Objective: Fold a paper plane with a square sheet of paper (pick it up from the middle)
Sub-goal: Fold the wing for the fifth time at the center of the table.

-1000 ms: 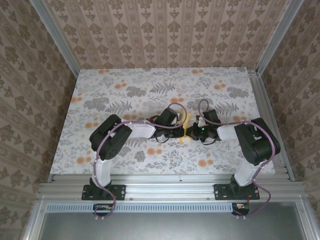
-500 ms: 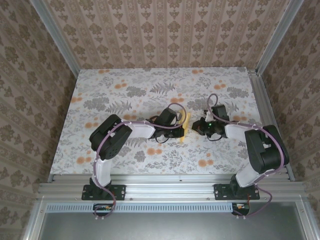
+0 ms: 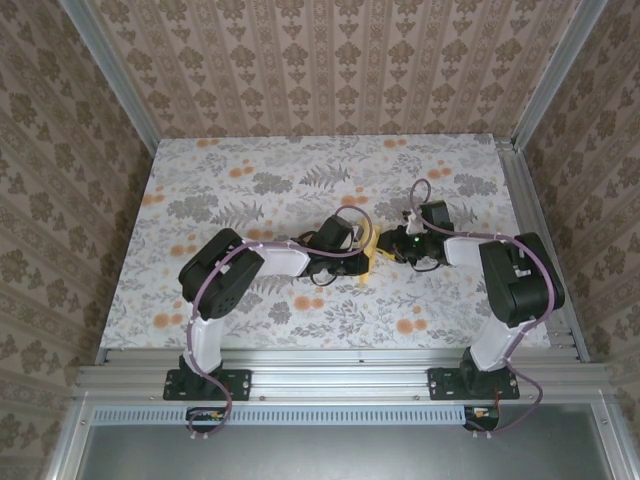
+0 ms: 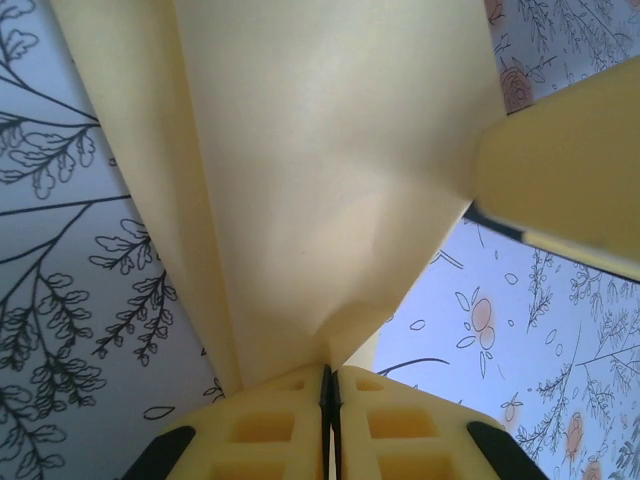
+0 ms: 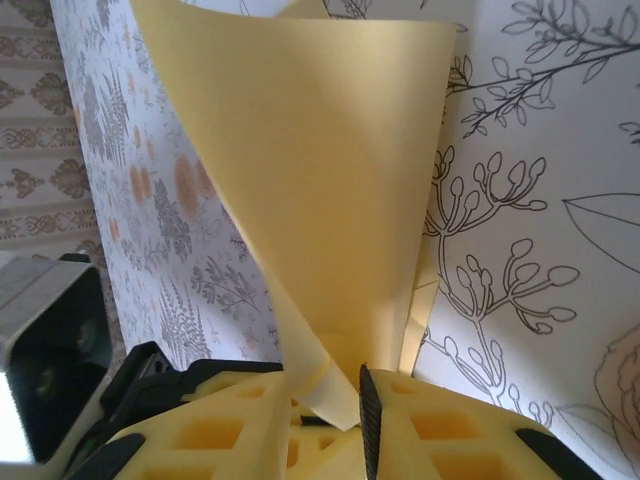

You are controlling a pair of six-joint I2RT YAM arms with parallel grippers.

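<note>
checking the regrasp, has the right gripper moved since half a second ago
Yes. The right gripper has shifted away from the table's right rail, back to the folded yellow paper.

Top view evenly lit, soft shadows under my black-and-white arms (image 3: 250,265). Wrist views bright: thin pale-yellow folded paper (image 4: 320,150) glows, yellow plastic finger (image 4: 560,170) at right blurred.

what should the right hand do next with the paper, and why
Probably close the right hand on the paper. Its jaws stand slightly apart, with the folded yellow edge already running down between them, while the left hand pinches the opposite end with its jaws together. Closing would likely secure both ends for the next crease.
</note>
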